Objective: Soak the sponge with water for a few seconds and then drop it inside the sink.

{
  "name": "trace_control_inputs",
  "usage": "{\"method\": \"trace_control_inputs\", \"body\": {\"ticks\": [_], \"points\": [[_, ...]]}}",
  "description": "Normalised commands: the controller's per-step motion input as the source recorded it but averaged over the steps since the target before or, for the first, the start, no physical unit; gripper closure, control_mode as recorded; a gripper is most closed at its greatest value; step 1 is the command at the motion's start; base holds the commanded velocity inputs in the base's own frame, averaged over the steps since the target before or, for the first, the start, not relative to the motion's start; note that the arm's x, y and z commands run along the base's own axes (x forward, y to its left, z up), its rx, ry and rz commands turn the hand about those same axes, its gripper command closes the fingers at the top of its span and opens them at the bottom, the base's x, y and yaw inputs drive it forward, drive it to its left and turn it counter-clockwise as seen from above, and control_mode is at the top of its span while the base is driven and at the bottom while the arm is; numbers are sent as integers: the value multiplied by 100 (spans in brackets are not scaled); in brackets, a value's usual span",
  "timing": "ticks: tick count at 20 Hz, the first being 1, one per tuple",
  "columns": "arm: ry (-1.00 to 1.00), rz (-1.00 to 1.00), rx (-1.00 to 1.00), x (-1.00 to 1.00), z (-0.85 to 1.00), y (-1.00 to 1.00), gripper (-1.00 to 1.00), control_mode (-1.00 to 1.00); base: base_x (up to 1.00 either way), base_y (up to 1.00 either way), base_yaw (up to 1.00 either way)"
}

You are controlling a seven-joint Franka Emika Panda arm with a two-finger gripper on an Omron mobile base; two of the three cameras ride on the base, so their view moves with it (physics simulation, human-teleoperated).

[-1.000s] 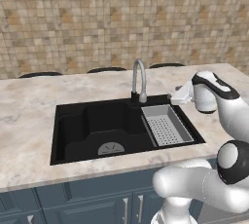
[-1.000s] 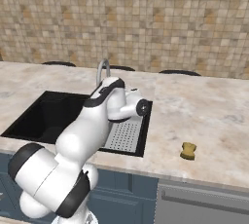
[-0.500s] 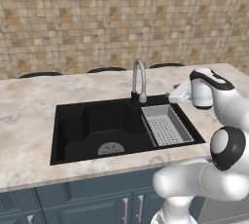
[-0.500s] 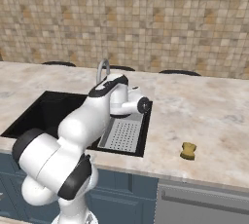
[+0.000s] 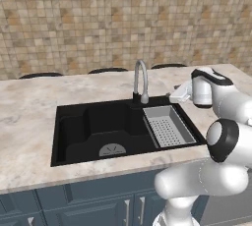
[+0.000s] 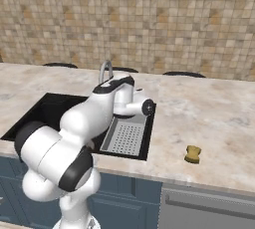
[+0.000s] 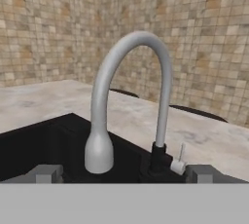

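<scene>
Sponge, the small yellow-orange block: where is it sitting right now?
In the right base view, the small yellow-orange sponge block lies on the marble counter, well right of the black recessed sink and grey perforated strainer tray, near the front edge.

Arm bent sharply at the elbow, forearm reaching forward from the base, wrist turned so the hand points sideways toward the faucet (image 5: 140,81). Gripper (image 5: 176,94) held level, just beside the faucet's base on its right side, above counter height. Finger tips (image 7: 46,173) stand wide apart, nothing between them. In the hand view the faucet's curved neck stands between the two tips.
</scene>
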Motion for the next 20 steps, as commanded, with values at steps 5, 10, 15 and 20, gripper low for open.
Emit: {"method": "trace_control_inputs", "body": {"ticks": [5, 10, 15, 20], "points": [[0, 0, 3, 6, -18, 7, -100, -100, 0, 0, 0], [0, 0, 0, 7, -3, 18, -100, -100, 0, 0, 0], [1, 0, 0, 14, 0, 16, -100, -100, 0, 0, 0], [0, 0, 0, 25, 0, 7, -100, -100, 0, 0, 0]]}}
